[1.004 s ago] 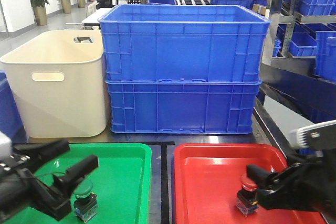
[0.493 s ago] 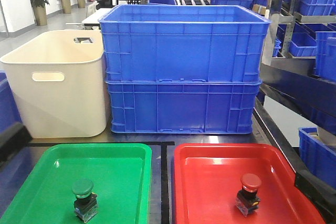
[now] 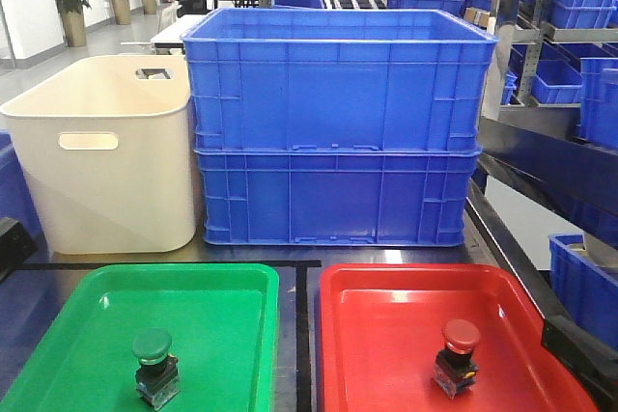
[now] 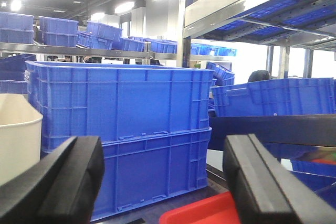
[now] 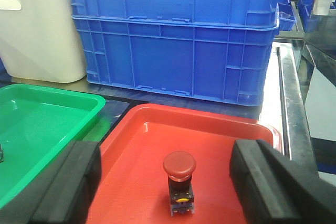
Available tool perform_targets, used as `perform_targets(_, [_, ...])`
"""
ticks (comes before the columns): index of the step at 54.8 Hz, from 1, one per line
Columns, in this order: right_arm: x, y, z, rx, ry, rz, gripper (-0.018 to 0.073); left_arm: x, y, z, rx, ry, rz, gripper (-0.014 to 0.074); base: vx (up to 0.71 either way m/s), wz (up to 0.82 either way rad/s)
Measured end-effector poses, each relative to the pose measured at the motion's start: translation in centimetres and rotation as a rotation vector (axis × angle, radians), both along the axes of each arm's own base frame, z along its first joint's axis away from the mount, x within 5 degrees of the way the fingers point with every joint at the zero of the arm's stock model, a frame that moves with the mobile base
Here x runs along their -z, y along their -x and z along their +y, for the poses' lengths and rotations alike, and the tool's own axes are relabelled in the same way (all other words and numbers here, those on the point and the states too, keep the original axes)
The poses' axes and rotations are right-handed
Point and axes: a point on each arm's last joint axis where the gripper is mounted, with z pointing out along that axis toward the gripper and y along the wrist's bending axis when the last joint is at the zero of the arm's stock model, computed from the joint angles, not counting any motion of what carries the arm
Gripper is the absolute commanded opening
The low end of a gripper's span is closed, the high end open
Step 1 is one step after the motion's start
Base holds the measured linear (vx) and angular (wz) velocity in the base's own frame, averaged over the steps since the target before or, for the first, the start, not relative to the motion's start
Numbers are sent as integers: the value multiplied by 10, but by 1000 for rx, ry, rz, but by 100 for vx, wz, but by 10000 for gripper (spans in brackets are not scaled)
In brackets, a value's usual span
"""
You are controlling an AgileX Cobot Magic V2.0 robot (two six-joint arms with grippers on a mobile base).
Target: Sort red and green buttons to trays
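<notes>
A: Front-facing view: the bright green shallow plastic tray (image 3: 87,330) holds the green dome-capped push-button (image 3: 154,367), upright; the bright red shallow plastic tray (image 3: 386,325) holds the red dome-capped push-button (image 3: 456,358), upright.

B: And the hands?

A: The left hand (image 4: 163,182) gapes wide, empty. The right hand (image 5: 168,182) is likewise spread, holding nothing, with the red button between its fingers in view.

Of your robot's body you get only the fingers: in the left wrist view the left gripper (image 4: 163,182) shows two thick matte-black fingers (image 4: 68,182) with rounded edges, one at seven o'clock and one at five o'clock in the frame. The right gripper (image 5: 168,182) looks the same in its own wrist view, two blocky black fingers (image 5: 273,182) with softly bevelled corners. They seem plain, without screws, cables or markings, though they sit close to the lens and blurred.
</notes>
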Motion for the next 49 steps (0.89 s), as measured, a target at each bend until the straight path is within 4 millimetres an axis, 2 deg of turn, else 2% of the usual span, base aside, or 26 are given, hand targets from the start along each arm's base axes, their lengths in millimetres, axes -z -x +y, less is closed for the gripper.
perform_targets(13, [0, 0, 0, 0, 0, 1, 552, 4, -4, 7, -82, 39, 71, 585, 0, 0])
perform_targets(23, [0, 0, 0, 0, 0, 1, 552, 15, -10, 27, -244, 366, 345, 522, 0, 0])
perform_targets(26, [0, 0, 0, 0, 0, 1, 552, 23, -8, 31, -298, 408, 441, 493, 0, 0])
perform_targets(32, [0, 0, 0, 0, 0, 1, 552, 39, 1, 39, -408, 427, 629, 434, 0, 0])
perform_targets(39, [0, 0, 0, 0, 1, 2, 552, 49, 19, 45, -479, 446, 769, 366, 0, 0])
perform_targets(44, [0, 0, 0, 0, 1, 2, 552, 49, 33, 49, -491, 433, 784, 303, 0, 0])
perform_targets(49, [0, 0, 0, 0, 1, 2, 552, 54, 43, 51, -482, 343, 720, 194, 0, 0])
